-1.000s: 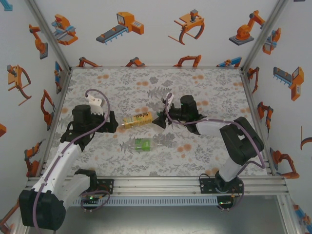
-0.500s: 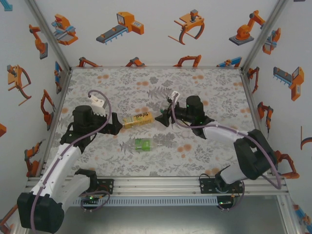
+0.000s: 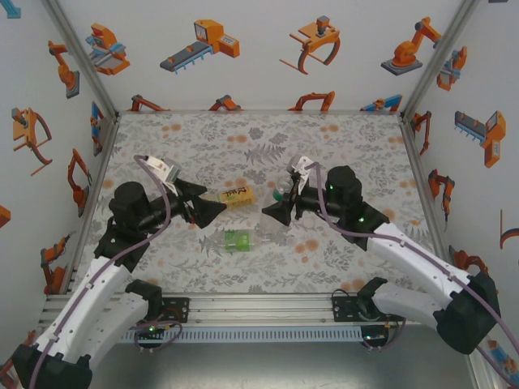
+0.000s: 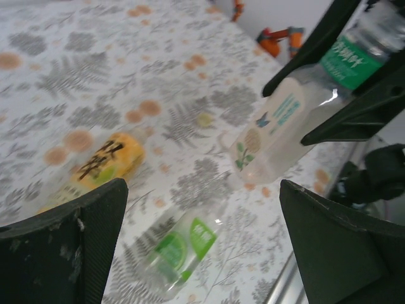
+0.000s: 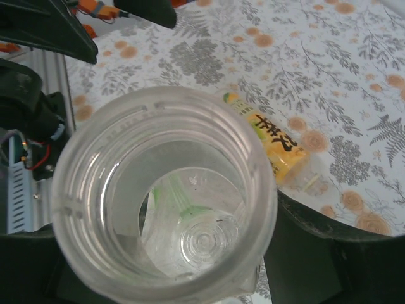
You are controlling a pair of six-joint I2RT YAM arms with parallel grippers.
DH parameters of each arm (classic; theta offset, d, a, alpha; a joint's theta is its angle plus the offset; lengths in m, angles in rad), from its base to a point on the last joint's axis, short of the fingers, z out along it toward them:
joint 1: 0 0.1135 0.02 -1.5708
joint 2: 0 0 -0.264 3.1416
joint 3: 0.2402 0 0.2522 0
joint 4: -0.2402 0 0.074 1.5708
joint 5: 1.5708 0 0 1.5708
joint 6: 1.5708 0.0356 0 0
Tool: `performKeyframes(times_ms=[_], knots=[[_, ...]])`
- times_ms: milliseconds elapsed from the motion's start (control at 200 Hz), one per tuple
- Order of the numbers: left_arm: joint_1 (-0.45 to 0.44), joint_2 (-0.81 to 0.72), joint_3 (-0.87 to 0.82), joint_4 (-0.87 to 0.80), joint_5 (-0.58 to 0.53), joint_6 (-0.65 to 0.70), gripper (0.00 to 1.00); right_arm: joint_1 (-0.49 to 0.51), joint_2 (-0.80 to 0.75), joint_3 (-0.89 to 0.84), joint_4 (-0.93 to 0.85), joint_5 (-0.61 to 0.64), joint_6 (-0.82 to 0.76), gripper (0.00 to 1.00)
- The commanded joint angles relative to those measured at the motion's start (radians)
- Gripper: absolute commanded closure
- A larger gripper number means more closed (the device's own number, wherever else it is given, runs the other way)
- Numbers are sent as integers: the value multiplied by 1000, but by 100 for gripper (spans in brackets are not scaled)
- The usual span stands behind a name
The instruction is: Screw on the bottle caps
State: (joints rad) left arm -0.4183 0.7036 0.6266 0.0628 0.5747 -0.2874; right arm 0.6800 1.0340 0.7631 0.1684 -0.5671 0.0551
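Right gripper (image 3: 280, 203) clamps an uncapped clear bottle (image 5: 166, 196) above the table's (image 3: 357, 138) middle; left gripper (image 3: 212, 203) gapes wide, holding nothing; amber bottle (image 3: 231, 197) lies mid-table; green-labelled bottle (image 3: 238, 240) lies nearer the near edge.

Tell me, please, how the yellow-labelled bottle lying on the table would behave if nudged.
The yellow-labelled bottle lies on its side and is round, so it would probably roll. It looks small and plastic, so likely light and easily slid on the table.
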Motion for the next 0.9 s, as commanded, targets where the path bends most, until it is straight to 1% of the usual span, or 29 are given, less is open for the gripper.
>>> performKeyframes(times_ms=[0, 175, 265, 366, 431, 491, 596, 656, 781, 896], knots=[[-85, -15, 34, 162, 88, -50, 3, 27, -67, 43, -29, -13, 63, 74], [-234, 11, 98, 168, 81, 1, 3, 53, -113, 77, -34, -53, 147, 76], [-298, 35, 122, 172, 43, 19, 3, 54, -129, 86, -3, -103, 168, 76], [-364, 72, 148, 167, 17, 54, 3, 55, -131, 119, -7, -155, 174, 76], [-402, 102, 169, 155, -2, 78, 3, 55, -124, 138, 4, -181, 202, 76], [-436, 127, 188, 142, -23, 100, 3, 55, -120, 136, 52, -189, 247, 76], [-486, 163, 203, 161, -49, 129, 3, 66, -121, 116, 186, -193, 334, 77], [-506, 184, 207, 183, -65, 133, 3, 74, -121, 111, 233, -191, 368, 77], [-532, 228, 215, 243, -60, 119, 3, 90, -122, 107, 277, -170, 390, 77], [-546, 262, 211, 289, -31, 99, 0, 98, -114, 108, 282, -172, 393, 77]])
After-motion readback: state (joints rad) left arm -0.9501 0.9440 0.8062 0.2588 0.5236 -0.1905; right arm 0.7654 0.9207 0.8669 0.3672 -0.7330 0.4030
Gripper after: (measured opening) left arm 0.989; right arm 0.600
